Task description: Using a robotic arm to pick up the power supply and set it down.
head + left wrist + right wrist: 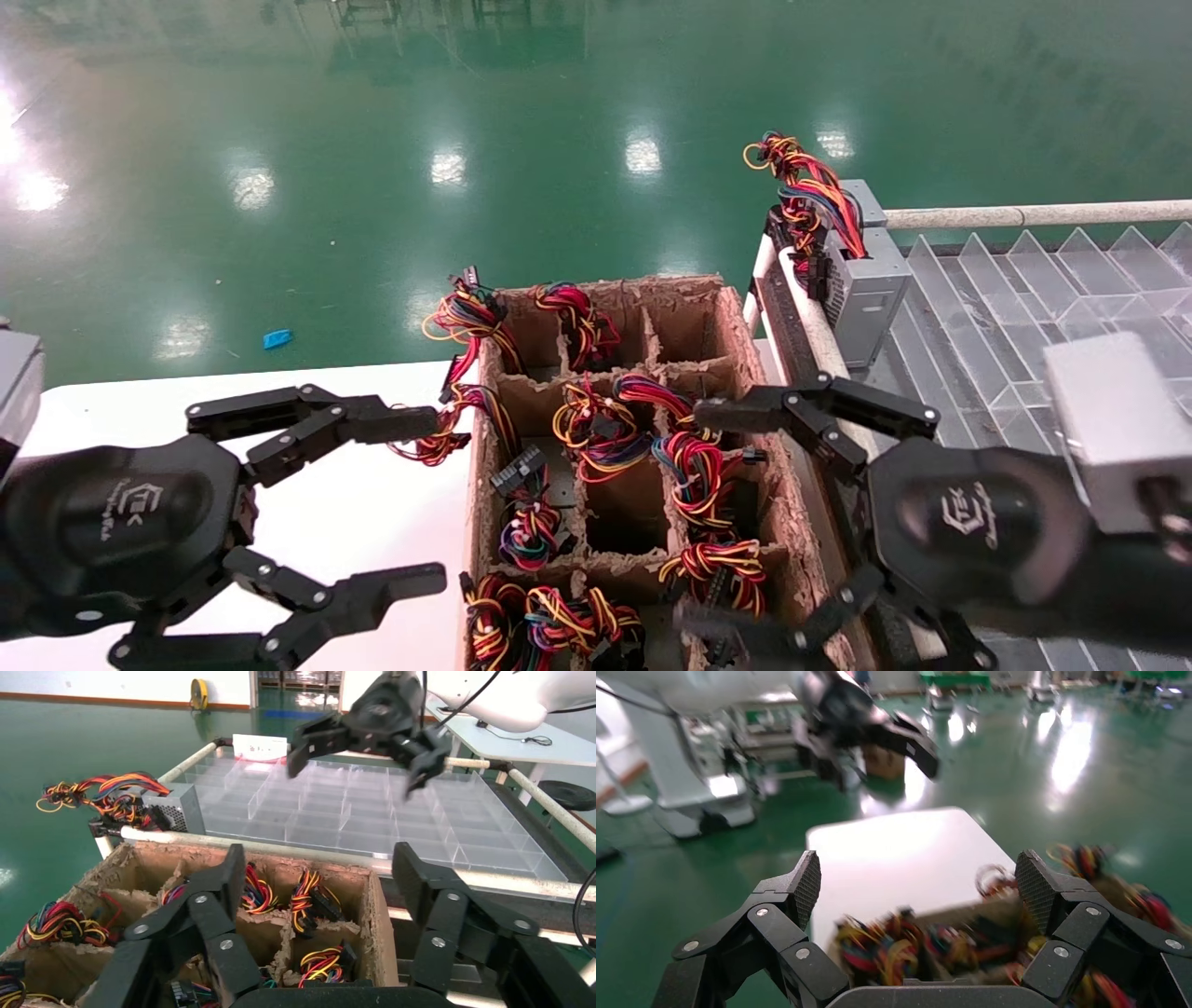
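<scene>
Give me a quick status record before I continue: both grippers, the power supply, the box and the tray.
left gripper: open, empty, over the white table beside the cardboard box
right gripper: open, empty, over the box's right edge
power supply: grey unit standing at the clear tray's left rim, wires up, not held
cardboard box: divided cells, several holding coloured wire bundles

A: Where is there room to pass?
B: Over the white tabletop point(372, 522), left of the carton point(484, 485), the surface lies bare.
A: And the carton?
B: Wires point(596, 433) crowd most cells; one middle cell point(626, 522) gapes free.
A: The right side?
B: The power supply point(861, 284) stands at the clear tray's point(1024, 298) far left corner, cables point(805, 186) arching above; a rail point(819, 335) runs between carton and tray.
</scene>
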### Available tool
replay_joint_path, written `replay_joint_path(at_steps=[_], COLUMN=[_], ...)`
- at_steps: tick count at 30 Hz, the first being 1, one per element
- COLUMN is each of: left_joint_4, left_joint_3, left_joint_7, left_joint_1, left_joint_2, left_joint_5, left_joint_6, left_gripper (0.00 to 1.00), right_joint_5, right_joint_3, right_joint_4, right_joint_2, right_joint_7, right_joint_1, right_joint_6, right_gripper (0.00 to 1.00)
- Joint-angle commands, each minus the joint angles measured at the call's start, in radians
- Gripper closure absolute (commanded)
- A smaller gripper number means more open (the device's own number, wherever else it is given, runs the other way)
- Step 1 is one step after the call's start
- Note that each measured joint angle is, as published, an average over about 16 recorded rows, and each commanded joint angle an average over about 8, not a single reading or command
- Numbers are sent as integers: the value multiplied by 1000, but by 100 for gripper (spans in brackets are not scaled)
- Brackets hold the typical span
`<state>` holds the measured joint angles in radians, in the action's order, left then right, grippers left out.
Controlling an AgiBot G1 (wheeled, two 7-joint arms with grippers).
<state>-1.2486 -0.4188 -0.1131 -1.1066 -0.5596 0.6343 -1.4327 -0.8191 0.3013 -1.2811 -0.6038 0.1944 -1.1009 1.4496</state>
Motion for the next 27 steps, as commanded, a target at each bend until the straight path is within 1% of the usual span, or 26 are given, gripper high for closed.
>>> replay_joint_path(at_steps=[1,4,8,14,15,16,22,23,24,27], left_joint_4=[0,0,0,0,0,0,0,0,0,0], left_joint_3=[0,0,0,0,0,0,0,0,0,0], left_joint_7=[0,0,0,0,0,0,0,0,0,0], left_joint_1=[0,0,0,0,0,0,0,0,0,0], left_joint_2=[0,0,0,0,0,0,0,0,0,0], left_joint_5=[0,0,0,0,0,0,0,0,0,0], left_joint_6=[0,0,0,0,0,0,0,0,0,0], left_gripper=[100,100,100,100,100,100,100,100,100,100], right_joint_5=[-24,-99,-184,-246,-253,-258,-288,-293,-297,-308], right_joint_3=[4,29,69,109,113,117,139,142,145,153], right_joint_4=[-1,0,3,21,25,28,45,46,47,50], right_joint_2=[3,7,12,12,11,11,3,0,-2,-9], right_joint_7=[0,16,52,103,109,114,127,128,128,129], right_joint_1=[-8,-25,-42,-46,-44,-42,-30,-29,-29,-30], right_joint_6=[-17,-45,-57,-55,-56,-57,-61,-61,-61,-61], right_gripper=[0,0,0,0,5,14,88,96,100,100])
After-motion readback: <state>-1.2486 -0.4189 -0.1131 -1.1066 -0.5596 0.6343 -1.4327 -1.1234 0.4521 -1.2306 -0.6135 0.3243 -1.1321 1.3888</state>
